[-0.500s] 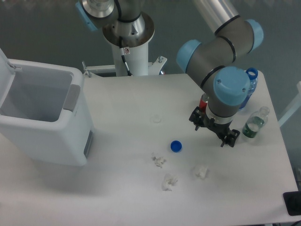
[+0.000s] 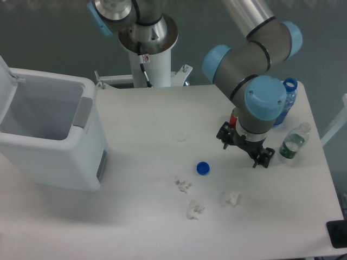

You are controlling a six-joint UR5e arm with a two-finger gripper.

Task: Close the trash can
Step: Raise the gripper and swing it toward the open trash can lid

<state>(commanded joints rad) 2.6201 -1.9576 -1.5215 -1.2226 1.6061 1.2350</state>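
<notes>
- We see the trash can [image 2: 51,135] at the left edge of the table [image 2: 146,227], its mouth uncovered and its lid [image 2: 4,73] standing up along the far-left side.
- Our gripper [image 2: 245,150] hangs over the right half of the table, well apart from the can, so the lid lies far to the left in the camera view, right across the tabletop.
- The fingers stand wide open; they point down under the wrist and nothing shows between them.
- A blue bottle cap [image 2: 203,168] and three crumpled paper scraps [image 2: 195,208] lie between gripper and can, low on the surface.
- Two plastic bottles [image 2: 293,142] stand just beside the gripper on the side away from the can.
- We judge the closing not yet begun.
</notes>
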